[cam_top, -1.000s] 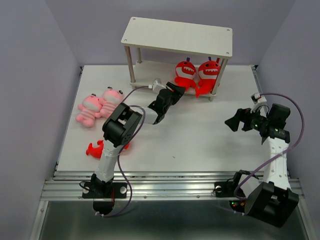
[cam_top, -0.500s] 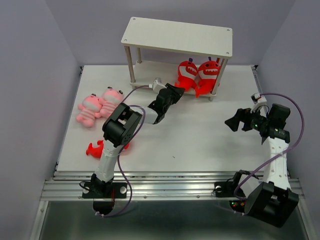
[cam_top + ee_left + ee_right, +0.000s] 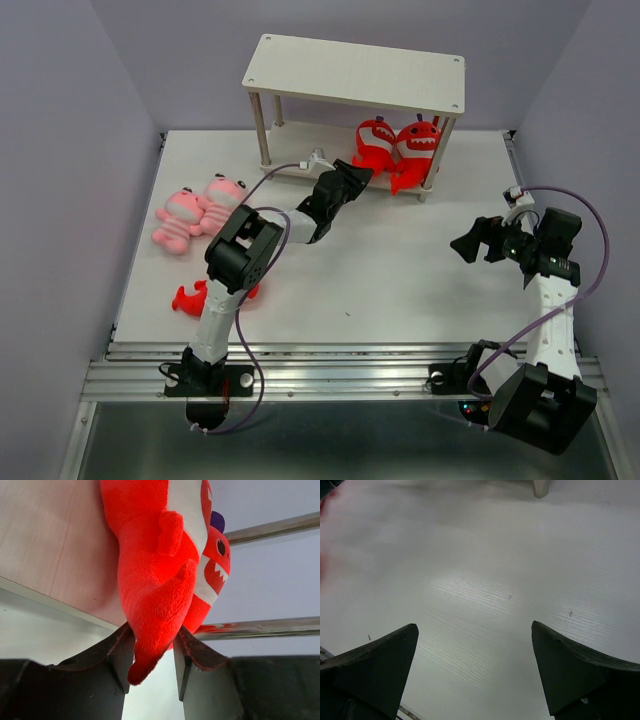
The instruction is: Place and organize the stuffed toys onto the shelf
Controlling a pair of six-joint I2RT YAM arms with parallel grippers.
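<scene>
My left gripper (image 3: 358, 175) is at the front of the shelf (image 3: 355, 75), shut on the tail end of a red toy (image 3: 374, 145) that lies tilted on the lower board (image 3: 55, 545). In the left wrist view the jaws (image 3: 152, 655) pinch its lower body (image 3: 150, 580). A second red toy (image 3: 418, 145) stands right beside it (image 3: 212, 575). A third red toy (image 3: 190, 297) lies on the table, partly hidden by the left arm. Two pink striped toys (image 3: 180, 218) (image 3: 222, 200) lie side by side at the left. My right gripper (image 3: 470, 243) is open and empty (image 3: 475, 645) above the table.
The shelf's top board is bare. Its thin legs (image 3: 257, 125) (image 3: 440, 150) stand at the corners, one just right of the red toys. The white table (image 3: 400, 280) has grey walls on three sides and a metal rail along the front.
My left gripper has risen a little at the shelf with the red toy. The toy has shifted only a little on the lower board. The right arm has not moved.
</scene>
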